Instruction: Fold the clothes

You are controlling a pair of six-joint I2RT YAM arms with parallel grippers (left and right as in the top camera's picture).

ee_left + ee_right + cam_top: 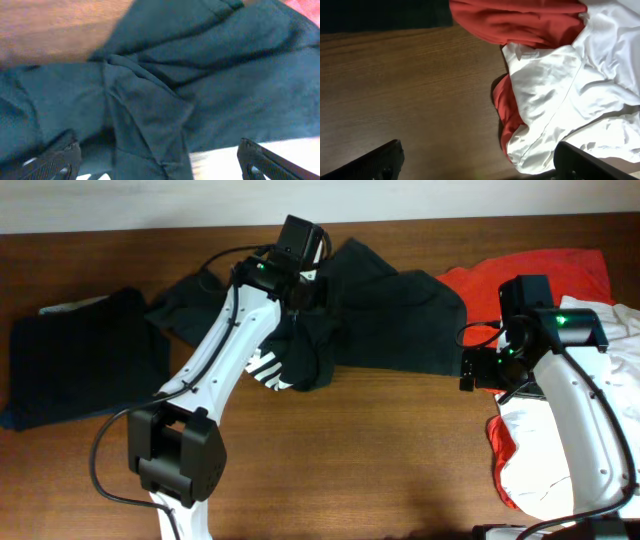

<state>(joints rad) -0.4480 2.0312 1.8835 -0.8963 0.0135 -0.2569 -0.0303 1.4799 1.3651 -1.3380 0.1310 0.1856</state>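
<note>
While the black T-shirt (400,320) lies crumpled at far centre, its white lettering (270,370) partly tucked under, the left gripper (157,160) hangs over a raised ridge of its cloth with fingers spread wide, holding nothing. The right gripper (480,161), equally wide and empty, hovers over bare table (420,100) just left of the red garment (520,20) and white garment (560,100). Risk: closing on that ridge would probably pinch several layers, so the shirt would lift bunched rather than flat. Its right edge lies close to the red garment, which a pull might drag along. Open wood lies near and central. A folded dark garment (85,355) bounds the left, and the table's far edge runs close behind the shirt.
</note>
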